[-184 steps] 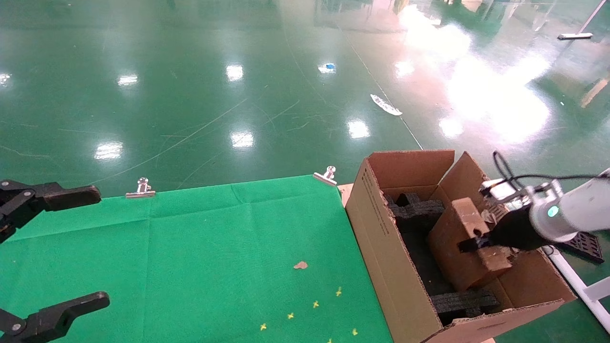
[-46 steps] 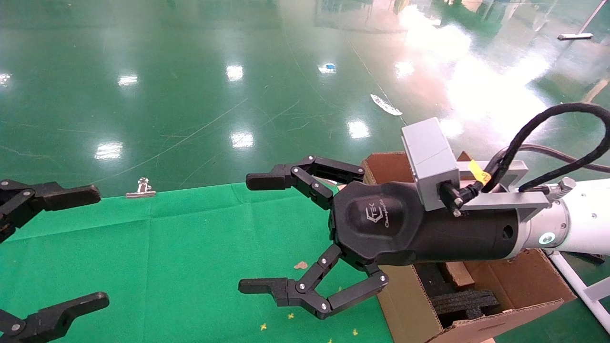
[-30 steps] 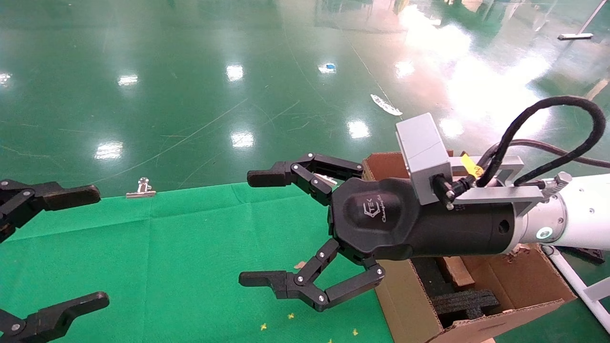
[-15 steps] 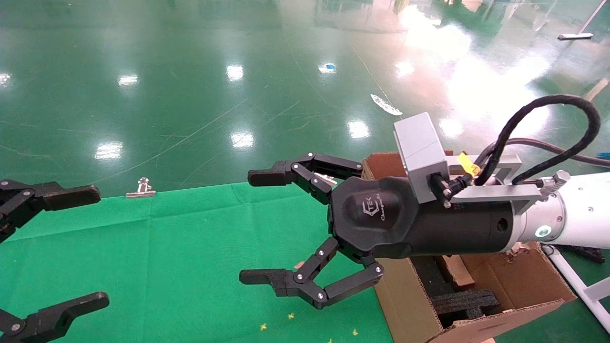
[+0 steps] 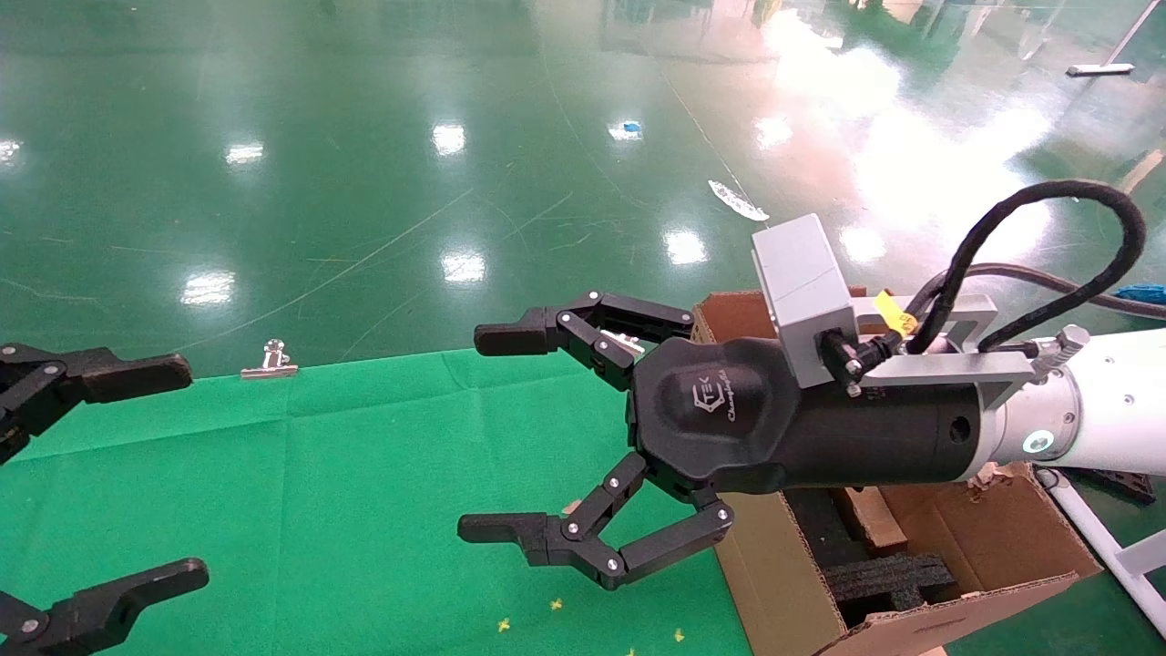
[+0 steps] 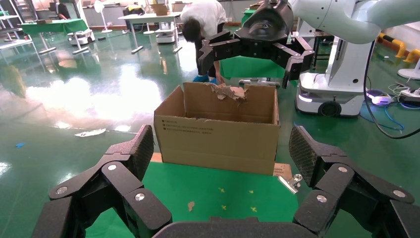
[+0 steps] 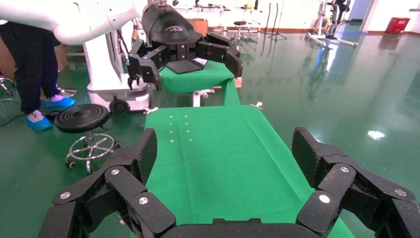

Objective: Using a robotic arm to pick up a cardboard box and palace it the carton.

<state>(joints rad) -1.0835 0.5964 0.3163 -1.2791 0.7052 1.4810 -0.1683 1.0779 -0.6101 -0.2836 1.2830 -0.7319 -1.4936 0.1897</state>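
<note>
The right claw (image 5: 496, 433) is hanging spread and empty over the green desk (image 5: 364, 492), beside the carton (image 5: 774, 583). A tan sliver of the cardboard box (image 5: 872, 517) is showing inside among black foam blocks (image 5: 888, 579). The left claw (image 5: 137, 474) is sitting spread at the desk's edge.

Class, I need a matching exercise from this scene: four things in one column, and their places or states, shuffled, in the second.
Column A
1. right gripper
2. left gripper
3. carton
4. cardboard box

Column B
a. stands at the green cloth's right edge, flaps up
b. open, held above the cloth beside the carton
c. open, at the cloth's left edge
d. lies inside the carton, mostly hidden by the arm

Pairs: 1-b, 2-c, 3-a, 4-d
</note>
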